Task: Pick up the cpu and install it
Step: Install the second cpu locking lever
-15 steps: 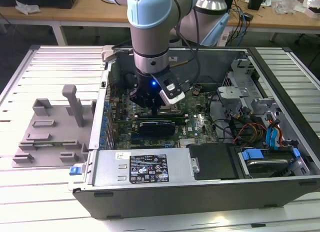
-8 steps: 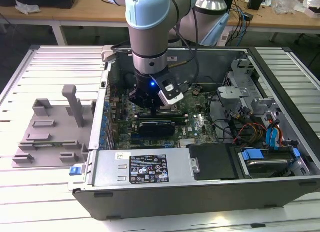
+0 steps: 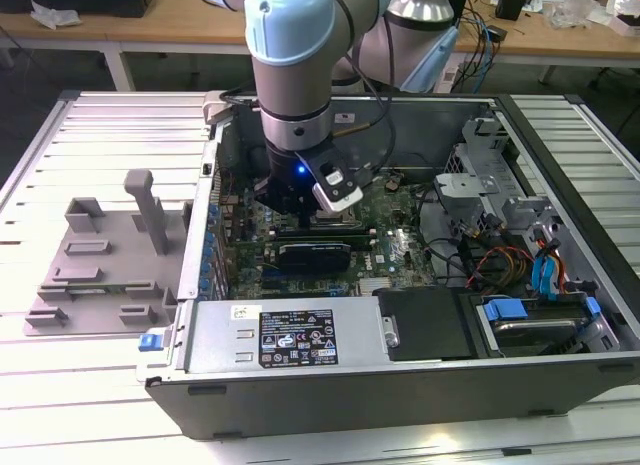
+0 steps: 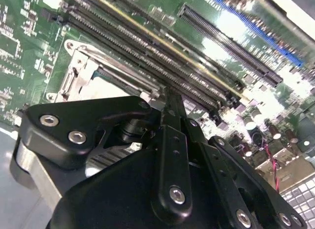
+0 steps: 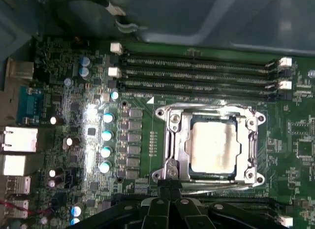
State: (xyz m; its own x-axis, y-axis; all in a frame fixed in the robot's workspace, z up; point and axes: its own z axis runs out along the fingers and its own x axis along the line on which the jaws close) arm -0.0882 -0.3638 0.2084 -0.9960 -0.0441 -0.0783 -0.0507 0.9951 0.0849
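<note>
The cpu (image 5: 212,148) lies flat inside the socket frame (image 5: 173,140) on the motherboard (image 5: 74,66); the gripper (image 5: 170,189) hangs beside it, fingers pressed together, holding nothing; any lift should go straight up, clear of the frame.

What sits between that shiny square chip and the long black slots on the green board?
In the first wrist view, the silver socket frame rims the cpu; past it, a strip of bare green board precedes the memory slots.
</note>
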